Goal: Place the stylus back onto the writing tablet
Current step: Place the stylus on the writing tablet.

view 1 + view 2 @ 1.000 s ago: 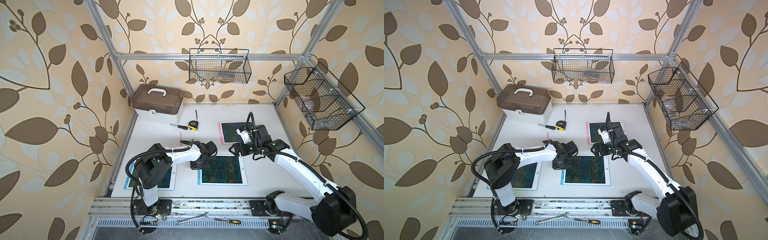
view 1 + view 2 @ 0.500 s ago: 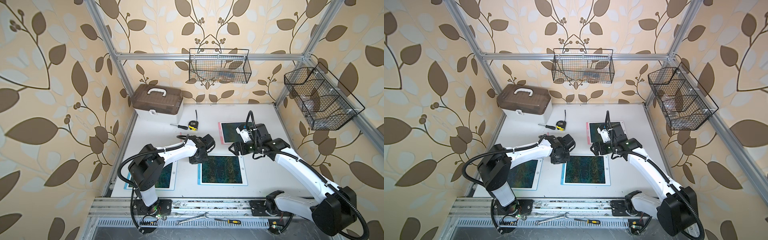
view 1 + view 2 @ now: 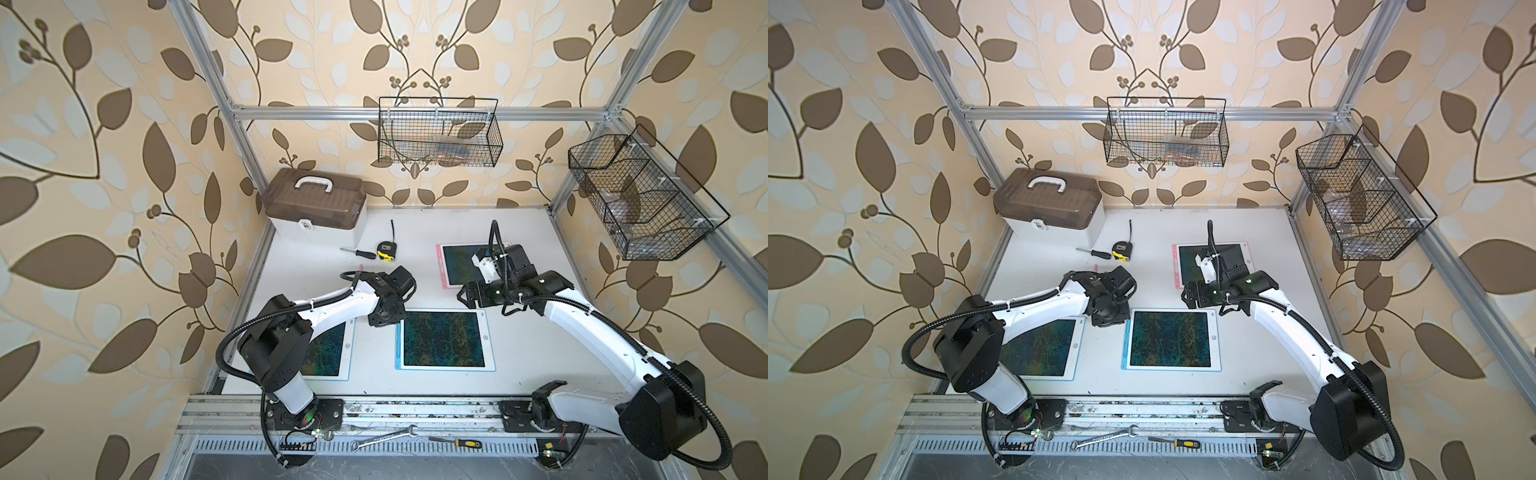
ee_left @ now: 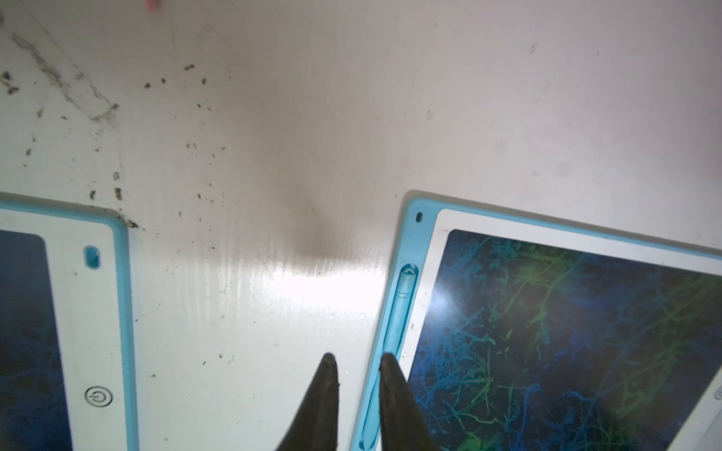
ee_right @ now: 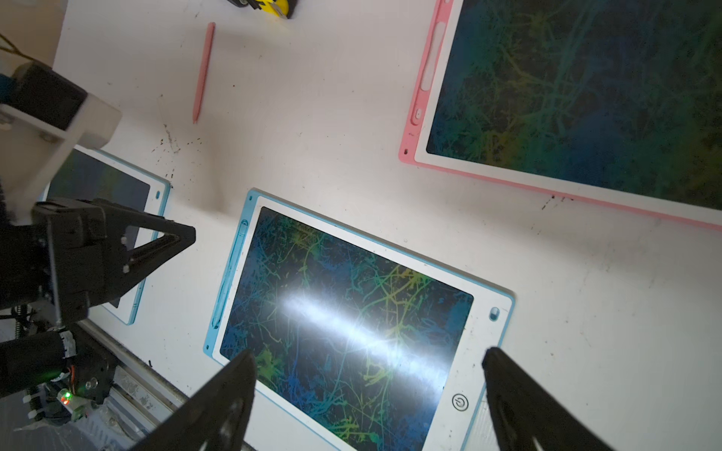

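A blue stylus [image 4: 402, 304] lies seated in the side slot of the middle blue-rimmed writing tablet [image 3: 444, 338]. My left gripper [image 4: 358, 359] hovers over that slotted edge, its jaws a little apart, nothing between them. In both top views the left gripper [image 3: 386, 320] [image 3: 1108, 320] sits at the tablet's back left corner. A pink stylus [image 5: 203, 70] lies loose on the table, apart from the pink-rimmed tablet [image 5: 586, 97], whose slot [image 5: 429, 66] is empty. My right gripper [image 5: 369, 353] is wide open and empty above the middle tablet.
Another blue-rimmed tablet [image 3: 328, 353] lies at the front left, partly under the left arm. A brown toolbox [image 3: 316, 199], a tape measure [image 3: 385, 251] and a small screwdriver [image 3: 357, 252] sit at the back left. Two wire baskets [image 3: 440, 133] [image 3: 640, 199] hang on the frame.
My left gripper has drawn back to the left off the middle tablet's edge, and its jaws have parted slightly. The right arm has moved only slightly.
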Controlling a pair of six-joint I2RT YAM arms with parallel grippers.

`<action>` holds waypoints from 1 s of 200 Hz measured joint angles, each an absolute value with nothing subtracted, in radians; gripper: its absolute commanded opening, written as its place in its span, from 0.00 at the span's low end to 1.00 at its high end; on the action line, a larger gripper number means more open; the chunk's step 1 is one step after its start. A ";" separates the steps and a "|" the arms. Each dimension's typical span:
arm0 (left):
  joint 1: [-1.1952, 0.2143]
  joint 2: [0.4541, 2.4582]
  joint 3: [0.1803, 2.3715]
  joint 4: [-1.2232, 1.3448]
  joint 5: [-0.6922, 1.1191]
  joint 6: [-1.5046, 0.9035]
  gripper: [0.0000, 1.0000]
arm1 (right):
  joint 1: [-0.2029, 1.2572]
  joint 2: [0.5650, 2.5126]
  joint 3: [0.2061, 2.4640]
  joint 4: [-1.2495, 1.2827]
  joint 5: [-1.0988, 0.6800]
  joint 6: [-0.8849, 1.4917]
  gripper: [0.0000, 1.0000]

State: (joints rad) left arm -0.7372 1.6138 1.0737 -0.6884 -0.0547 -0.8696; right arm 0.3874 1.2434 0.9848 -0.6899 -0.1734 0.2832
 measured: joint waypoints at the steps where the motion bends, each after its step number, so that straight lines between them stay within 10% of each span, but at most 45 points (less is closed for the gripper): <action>1: -0.737 1.613 1.074 -0.687 -0.054 -0.871 0.25 | 0.388 1.243 0.985 -0.690 -0.172 0.285 0.91; 200: -0.647 1.489 0.931 -0.607 0.241 -0.712 0.96 | 0.678 1.328 1.150 -0.752 0.131 0.734 0.91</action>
State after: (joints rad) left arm -0.6468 1.4895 0.9310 -0.6067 0.2405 -0.7120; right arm 0.6781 1.3277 1.1496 -0.7521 0.1310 0.7338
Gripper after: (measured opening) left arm 0.930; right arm 0.911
